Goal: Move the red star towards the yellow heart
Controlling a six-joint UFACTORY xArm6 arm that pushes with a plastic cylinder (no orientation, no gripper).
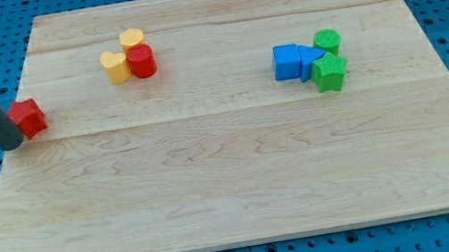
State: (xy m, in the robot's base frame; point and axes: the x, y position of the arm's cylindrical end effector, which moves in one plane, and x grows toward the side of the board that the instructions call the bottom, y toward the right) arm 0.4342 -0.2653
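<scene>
at the table's (243, 186) left edge: my tip (12, 143) touches the red star's (28, 117) left side; yellow heart (116, 66) lies up-right. no jaws fitted, bare rod only.

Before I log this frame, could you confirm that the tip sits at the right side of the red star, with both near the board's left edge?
Not quite: in the camera view my tip sits at the left side of the red star, not its right. The rest holds: both are near the left edge of the board.
</scene>
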